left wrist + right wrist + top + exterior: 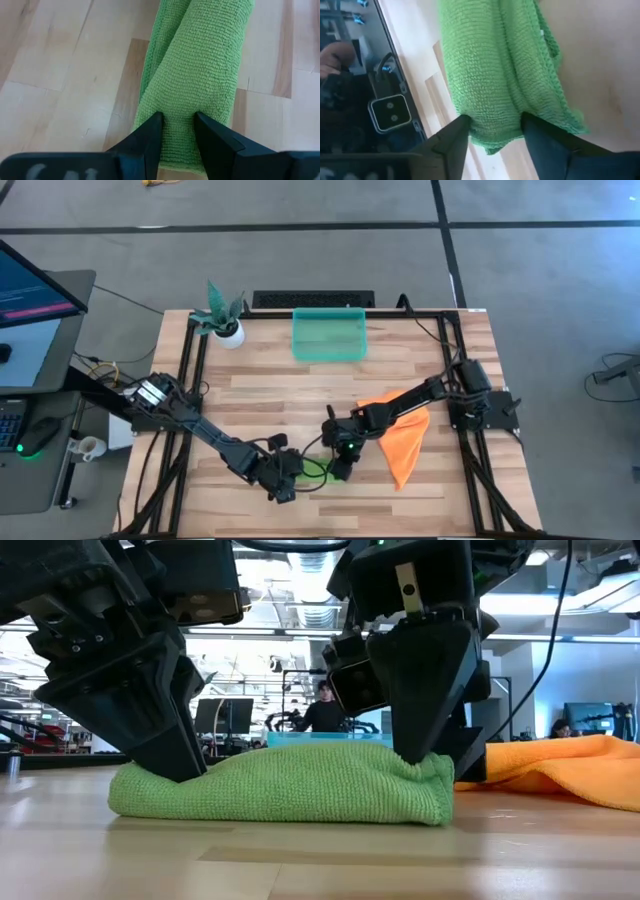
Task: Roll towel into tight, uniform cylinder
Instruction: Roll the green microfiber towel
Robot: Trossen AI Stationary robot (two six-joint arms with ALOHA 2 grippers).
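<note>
A green towel (316, 470), rolled into a short thick roll (290, 785), lies on the wooden table near its front edge. Its long side rests on the wood. My left gripper (284, 480) is shut on the roll's left end. My right gripper (341, 464) comes down at the roll's right end. Its fingers stand wide apart with the cloth (490, 65) between them. In the low view both grippers dent the roll's top where they meet it. My left gripper pinches the roll's left end (178, 135) between its two fingers. It comes slanting down from the table's left, and the fingers lie along the roll. The roll stays on the table. My right gripper's open fingers (451, 137) straddle the roll's right end (492, 135), slanting down from the right. The cloth bulges between them and meets both inner sides. This end lies on the table.
An orange towel (405, 435) lies crumpled just right of the roll, under the right arm. A teal tray (330, 335) and a small potted plant (225, 318) stand at the far side. Black frame rails (190, 380) run along both table sides.
</note>
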